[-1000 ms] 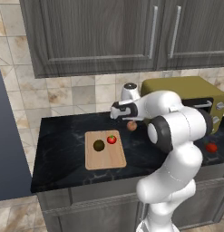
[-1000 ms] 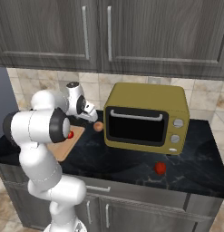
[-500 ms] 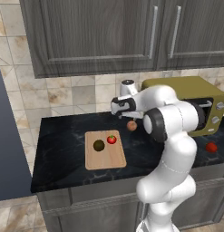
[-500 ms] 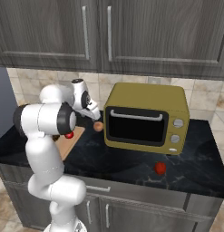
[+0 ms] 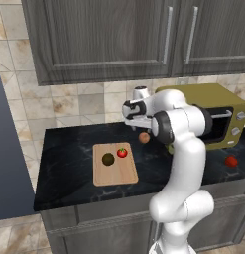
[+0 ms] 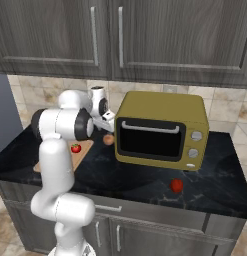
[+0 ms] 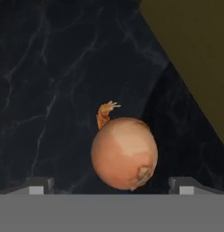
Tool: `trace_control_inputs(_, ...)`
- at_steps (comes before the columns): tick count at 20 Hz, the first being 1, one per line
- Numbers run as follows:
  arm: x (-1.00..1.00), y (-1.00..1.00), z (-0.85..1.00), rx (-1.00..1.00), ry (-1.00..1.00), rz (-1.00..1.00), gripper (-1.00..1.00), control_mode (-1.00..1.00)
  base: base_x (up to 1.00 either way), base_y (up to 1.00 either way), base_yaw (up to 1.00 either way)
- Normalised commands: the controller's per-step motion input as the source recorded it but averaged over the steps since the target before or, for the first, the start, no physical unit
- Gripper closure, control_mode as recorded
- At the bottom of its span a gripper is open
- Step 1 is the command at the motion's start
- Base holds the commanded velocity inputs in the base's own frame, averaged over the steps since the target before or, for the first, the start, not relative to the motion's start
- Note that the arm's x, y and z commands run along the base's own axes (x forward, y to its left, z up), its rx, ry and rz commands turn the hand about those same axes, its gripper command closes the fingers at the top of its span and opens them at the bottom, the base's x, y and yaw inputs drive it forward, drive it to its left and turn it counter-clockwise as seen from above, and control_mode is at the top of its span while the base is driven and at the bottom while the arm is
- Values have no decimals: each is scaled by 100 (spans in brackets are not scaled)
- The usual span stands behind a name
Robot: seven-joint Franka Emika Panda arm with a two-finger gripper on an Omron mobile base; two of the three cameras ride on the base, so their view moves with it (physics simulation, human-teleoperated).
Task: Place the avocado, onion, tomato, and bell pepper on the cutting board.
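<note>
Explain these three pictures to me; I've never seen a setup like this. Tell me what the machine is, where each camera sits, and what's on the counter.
It is a rendered kitchen with a white robot arm. Two cameras ride on its base, behind it to the left and right; the third looks along its hand.

On the black counter a cutting board holds a dark avocado and a tomato. The onion lies on the counter beside an olive toaster oven, below the open fingertips, not gripped. The red bell pepper lies apart, in front of the oven.
</note>
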Motion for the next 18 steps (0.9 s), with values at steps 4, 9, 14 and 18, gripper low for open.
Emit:
trace_control_inputs(4,18,-11,-23,1,10,-6,-100,-100,0,0,0)
trace_control_inputs(9,2,-2,-16,0,4,-5,-100,-100,0,0,0)
trace_control_inputs(14,-1,-19,-22,4,2,-7,-100,-100,0,0,0)
trace_control_inputs(18,-1,-13,-21,3,2,-8,-100,-100,0,0,0)
